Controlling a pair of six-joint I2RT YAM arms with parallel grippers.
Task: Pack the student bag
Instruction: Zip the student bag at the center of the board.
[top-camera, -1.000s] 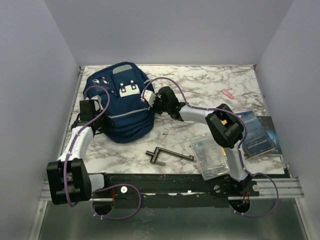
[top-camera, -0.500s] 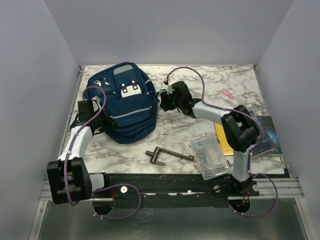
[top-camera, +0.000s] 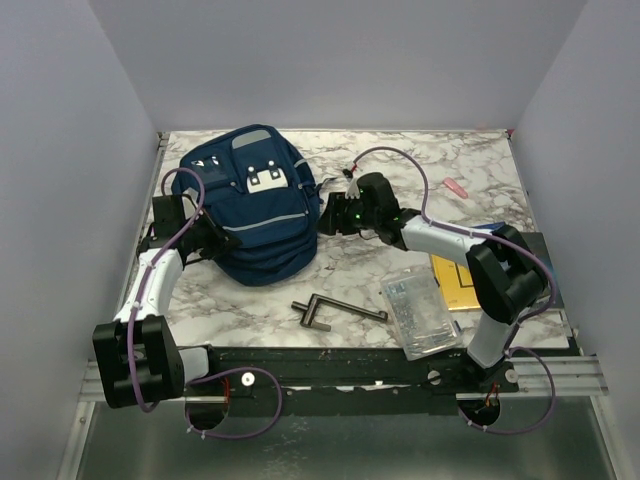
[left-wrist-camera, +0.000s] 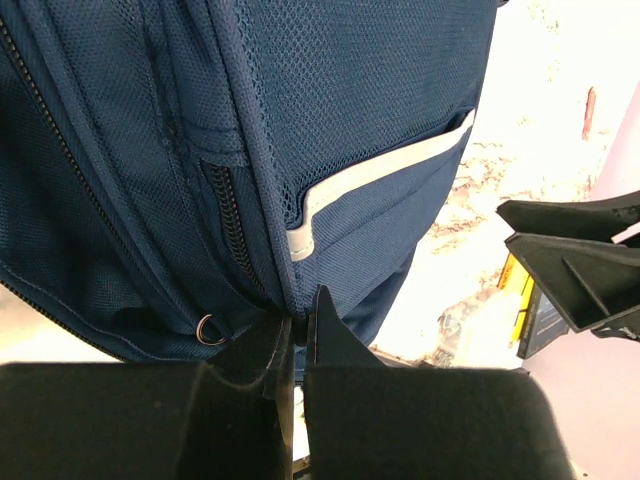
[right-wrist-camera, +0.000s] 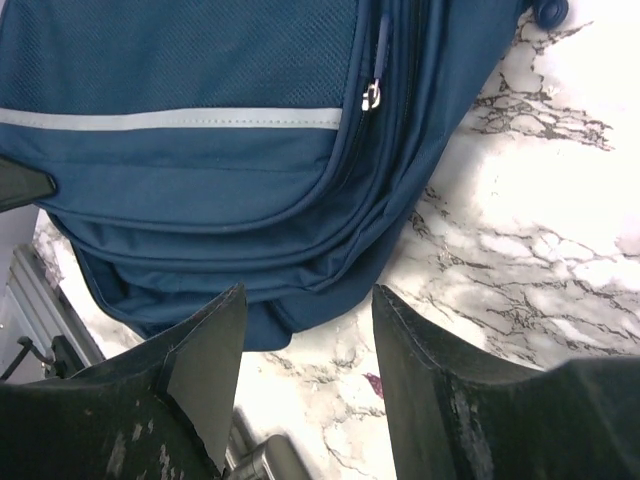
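**A:** Three walls box in the marble surface (top-camera: 420, 165). The student bag (top-camera: 255, 210) lies at the rear left, with its left side near that edge.

**B:** Where is there open room?

**A:** Bare marble runs from the bag's right side toward the rear right corner, where only a small pink item (top-camera: 455, 187) lies. The front is busier. A bent metal tool (top-camera: 338, 308) sits in the middle, a clear plastic box (top-camera: 418, 315) is just right of it, and a yellow book (top-camera: 458, 283) shows under the right arm.

**B:** And the pincers?

**A:** The left pincer (left-wrist-camera: 297, 320) is clenched on a fold of the bag's fabric at a seam on its left flank. The right pincer (right-wrist-camera: 307, 295) is released with its jaws spread and grasps nothing. It hangs just beside the bag's right side, above marble.

**B:** What do the wrist views add?

**A:** The left wrist view shows mesh fabric, a zipper and a small metal ring (left-wrist-camera: 210, 327) beside the pinch, all hidden from above. The right wrist view shows a grey stripe (right-wrist-camera: 170, 118) and a zipper pull (right-wrist-camera: 373, 95) up close. Only the overhead view shows the white buckle patches (top-camera: 265, 180) and both arms flanking the bag.
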